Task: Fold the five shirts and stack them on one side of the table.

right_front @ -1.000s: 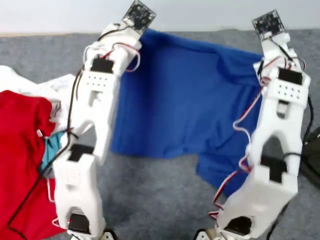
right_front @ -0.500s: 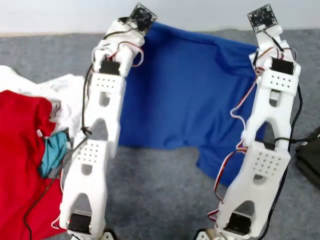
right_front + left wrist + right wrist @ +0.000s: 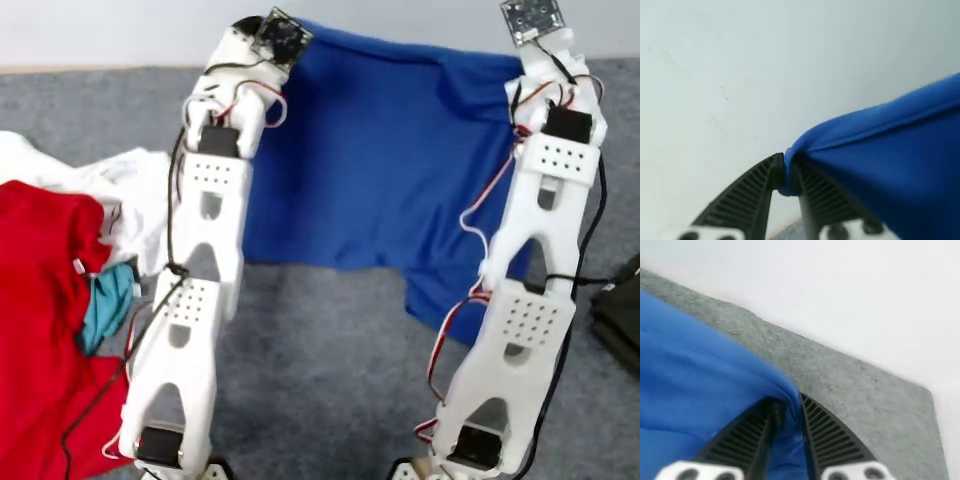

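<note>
Partly hidden: blue shirt (image 3: 380, 160), edges under left arm (image 3: 205, 230) and right arm (image 3: 545, 230); red shirt (image 3: 40, 300), cut by picture edge; teal cloth (image 3: 105, 300), mostly buried

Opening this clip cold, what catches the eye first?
The blue shirt dominates the far middle of the table, one far corner pinched in the left hand, the other in the right hand. A red shirt lies heaped with white cloth at the table's left.

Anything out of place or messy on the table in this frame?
Nothing damaged. The red shirt, white shirt and a teal cloth lie unfolded in a crumpled, overlapping heap. The left gripper and right gripper each pinch the blue shirt, whose near edge is uneven.
</note>
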Robot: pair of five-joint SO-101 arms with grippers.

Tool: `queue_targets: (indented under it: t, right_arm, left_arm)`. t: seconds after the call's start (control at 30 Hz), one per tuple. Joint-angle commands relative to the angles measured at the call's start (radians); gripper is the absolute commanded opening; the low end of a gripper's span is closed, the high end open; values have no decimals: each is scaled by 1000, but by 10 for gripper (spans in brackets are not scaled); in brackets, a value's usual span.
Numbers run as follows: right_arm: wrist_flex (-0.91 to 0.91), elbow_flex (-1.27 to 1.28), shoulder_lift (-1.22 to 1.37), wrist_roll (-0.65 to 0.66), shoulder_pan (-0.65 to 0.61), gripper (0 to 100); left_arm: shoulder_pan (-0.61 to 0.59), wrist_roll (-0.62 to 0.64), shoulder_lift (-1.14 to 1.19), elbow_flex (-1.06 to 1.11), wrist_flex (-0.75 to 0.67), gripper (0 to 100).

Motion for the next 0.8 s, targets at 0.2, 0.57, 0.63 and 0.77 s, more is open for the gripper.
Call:
queue_targets:
  t: [0.2, 0.57, 0.63, 0.77]
  right_arm:
    - [226, -44, -1, 37, -50, 11]
    - [547, -94, -18, 64, -68, 11]
    - [608, -126, -24, 64, -68, 11]
    - [739, -227, -24, 71, -68, 11]
  left_arm:
    - [11, -11, -2, -68, 236, 2]
    - [2, -180, -77, -156, 787, 2]
    - [2, -229, -103, -156, 870, 2]
    - [0, -267, -147, -156, 987, 2]
